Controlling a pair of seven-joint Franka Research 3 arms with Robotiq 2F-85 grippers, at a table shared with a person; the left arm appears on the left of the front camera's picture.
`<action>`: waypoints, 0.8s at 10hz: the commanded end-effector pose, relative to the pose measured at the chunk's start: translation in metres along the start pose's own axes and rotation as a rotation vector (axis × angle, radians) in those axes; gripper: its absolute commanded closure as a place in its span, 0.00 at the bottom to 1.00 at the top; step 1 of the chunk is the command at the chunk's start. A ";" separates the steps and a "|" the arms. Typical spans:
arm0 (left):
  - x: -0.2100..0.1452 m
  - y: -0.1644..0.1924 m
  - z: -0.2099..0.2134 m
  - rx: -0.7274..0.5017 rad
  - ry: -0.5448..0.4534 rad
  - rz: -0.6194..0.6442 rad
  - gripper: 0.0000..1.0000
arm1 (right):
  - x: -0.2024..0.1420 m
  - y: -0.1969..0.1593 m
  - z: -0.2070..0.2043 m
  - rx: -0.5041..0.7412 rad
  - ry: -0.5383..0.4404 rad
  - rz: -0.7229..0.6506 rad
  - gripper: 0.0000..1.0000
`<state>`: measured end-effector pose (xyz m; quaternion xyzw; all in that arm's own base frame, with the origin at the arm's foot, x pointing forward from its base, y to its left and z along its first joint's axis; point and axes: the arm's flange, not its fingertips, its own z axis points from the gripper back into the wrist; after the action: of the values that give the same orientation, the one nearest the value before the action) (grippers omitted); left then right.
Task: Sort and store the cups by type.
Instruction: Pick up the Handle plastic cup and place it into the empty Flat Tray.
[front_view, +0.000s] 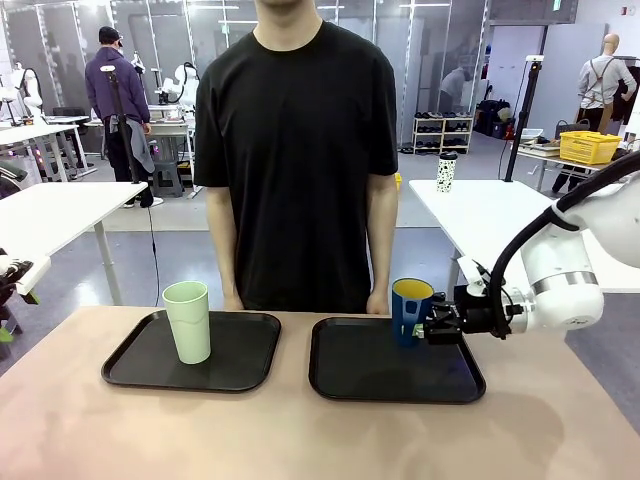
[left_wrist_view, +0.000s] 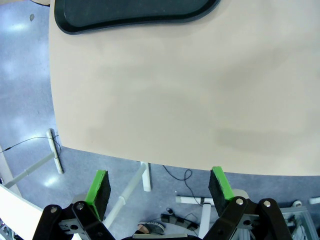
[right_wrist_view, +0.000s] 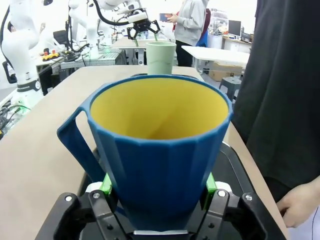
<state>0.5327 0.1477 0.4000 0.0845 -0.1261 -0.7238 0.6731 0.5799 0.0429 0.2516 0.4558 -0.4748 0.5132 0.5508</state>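
Observation:
A dark blue handled mug (front_view: 410, 308) with a yellow inside stands upright over the far part of the right black tray (front_view: 390, 378). My right gripper (front_view: 432, 326) is shut on its side, coming in level from the right. In the right wrist view the mug (right_wrist_view: 160, 150) sits between the green pads (right_wrist_view: 211, 183), handle to the left. I cannot tell whether its base touches the tray. The tall pale green tumbler (front_view: 188, 320) stands upright on the left black tray (front_view: 135, 368), also seen far off (right_wrist_view: 160, 57). My left gripper (left_wrist_view: 160, 192) is open and holds nothing, over the table's edge.
A person in a black shirt stands at the far side, one hand (front_view: 377, 303) close behind the mug, and the same hand (right_wrist_view: 297, 207) at the right in the right wrist view. A black tray (left_wrist_view: 135, 12) lies at the top of the left wrist view. A white spotted cup (front_view: 446, 172) stands on a table behind.

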 end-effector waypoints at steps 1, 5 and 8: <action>-0.002 0.000 0.001 0.023 -0.021 -0.014 0.00 | -0.014 -0.011 -0.012 -0.054 0.004 0.013 0.28; -0.002 0.000 0.001 0.023 -0.021 -0.014 0.00 | -0.041 -0.018 -0.018 -0.081 0.012 0.024 0.28; -0.002 0.000 0.001 0.023 -0.021 -0.014 0.00 | -0.052 -0.019 -0.022 -0.081 0.006 -0.007 0.28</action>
<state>0.5327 0.1477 0.4000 0.0845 -0.1261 -0.7238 0.6731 0.5928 0.0515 0.1978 0.4358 -0.4846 0.4965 0.5734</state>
